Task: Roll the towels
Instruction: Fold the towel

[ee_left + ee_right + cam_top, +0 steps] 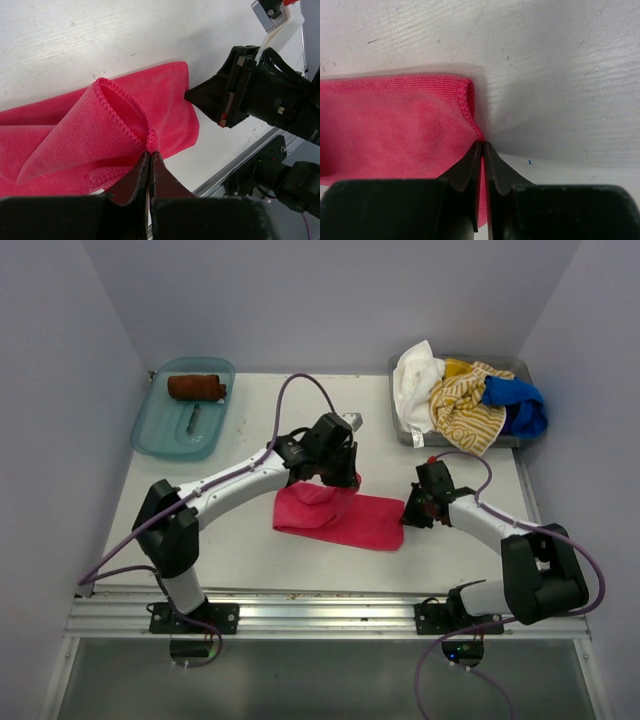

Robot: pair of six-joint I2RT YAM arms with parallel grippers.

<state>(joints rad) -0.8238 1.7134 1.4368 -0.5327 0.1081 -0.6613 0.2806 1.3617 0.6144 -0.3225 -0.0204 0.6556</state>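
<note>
Your left fingers [136,176] clamp a lifted hem of the pink towel [350,522] on the desk [250,550]; right fingers [464,169] pinch its end edge. Hold that edge pinned and roll evenly toward it.

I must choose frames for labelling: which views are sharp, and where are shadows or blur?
Top external: even soft light, sharp, hardly any shadow. Left wrist: pink towel crisp, left pincer dark and blurred at the bottom. Right wrist: grey shadow on the table beside the towel, right pincer nearly black, without detail.
</note>
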